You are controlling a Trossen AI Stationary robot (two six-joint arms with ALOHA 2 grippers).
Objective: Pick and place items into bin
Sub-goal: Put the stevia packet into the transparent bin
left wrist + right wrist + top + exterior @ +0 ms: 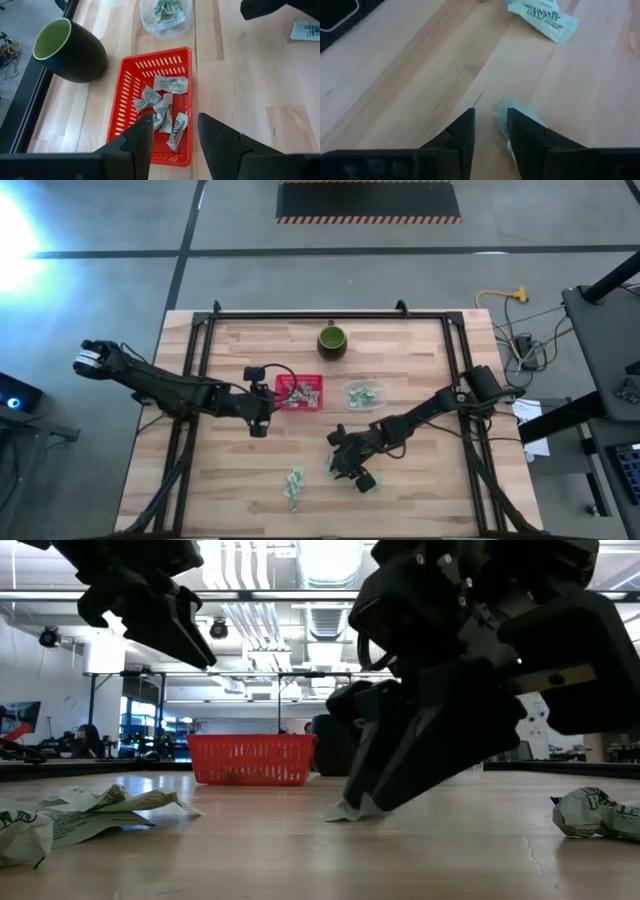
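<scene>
The red basket (299, 392) stands mid-table with several pale green-and-white wrapped items (162, 102) in it. My left gripper (175, 135) hangs open above the basket's edge (150, 159) with nothing between its fingers. My right gripper (490, 125) is low on the table right of centre, pointing down at a slant, its fingers a narrow gap apart. One wrapped item (519, 114) lies flat on the wood at one fingertip. Another item (542, 17) lies a little beyond it. My right gripper comes at the wrapped item slanting down from the table's right. One finger (525, 137) covers the item's near end (506, 116). The item lies flat on the table, its edge reaching into the gap. Whether that finger touches it, I cannot tell.
A dark green cup (332, 340) stands behind the basket. A clear tub (365, 395) with items sits right of the basket. More loose items (293, 485) lie toward the near edge. A black frame (330, 315) borders the table.
</scene>
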